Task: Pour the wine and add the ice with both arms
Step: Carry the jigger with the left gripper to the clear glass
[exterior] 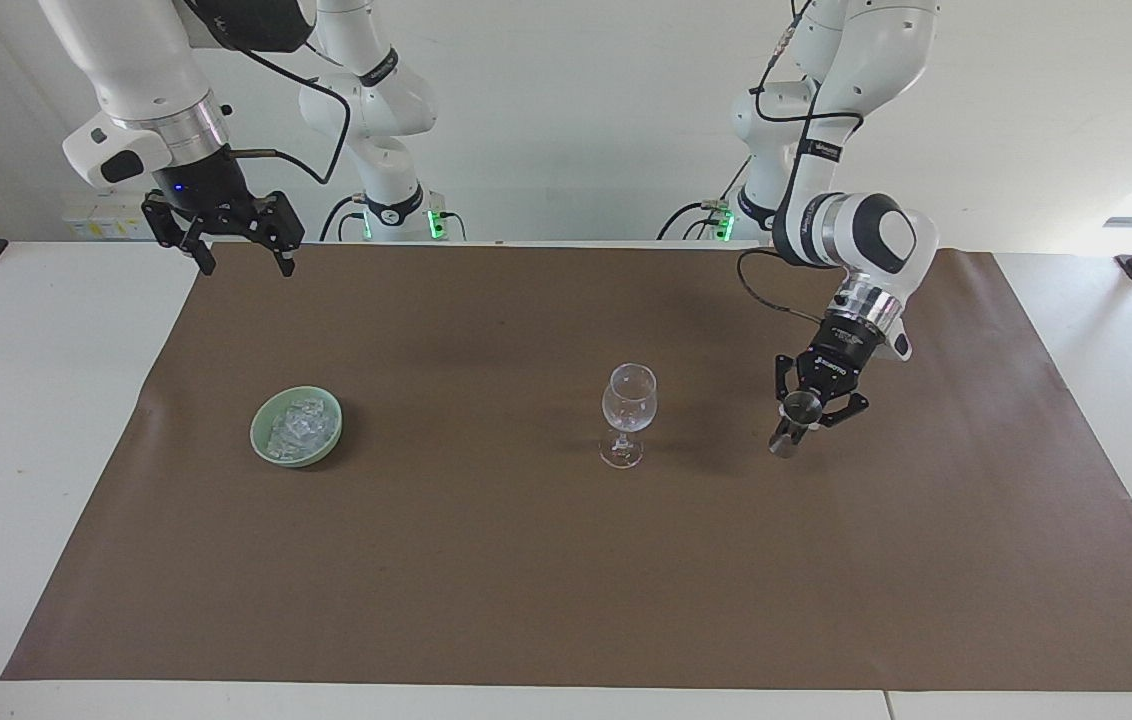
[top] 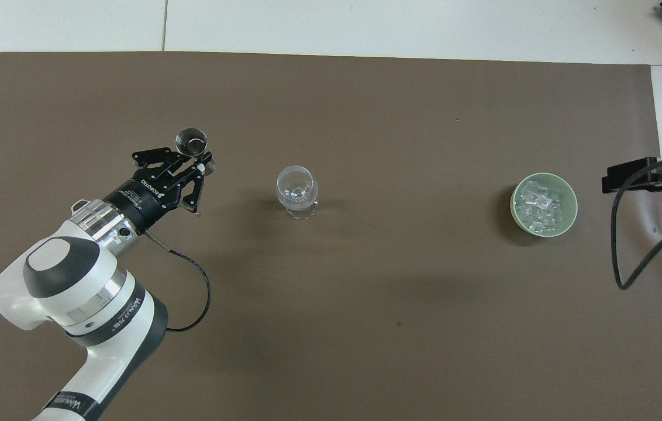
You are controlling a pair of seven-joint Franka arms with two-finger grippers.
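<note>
left gripper (exterior: pixel 802 412) is clamping a small metal jigger (exterior: pixel 794 422) over the brown mat (exterior: pixel 526 580) beside the wine glass (exterior: pixel 628 412), long axis tilting, mouth pointing up. right gripper (exterior: pixel 238 258), fingers apart, is waiting. ice (exterior: pixel 298 425) is sitting in the green bowl (exterior: pixel 261 440).

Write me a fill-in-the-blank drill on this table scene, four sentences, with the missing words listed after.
1. The left pincer is shut on a small metal ____.
2. The ice lies in a pale green ____.
3. The wine glass stands on the brown mat between the bowl and the ____ pincer.
4. The right pincer, waiting above the mat's edge on the bowl's side, is ____.

Missing words: cup; bowl; left; open
</note>
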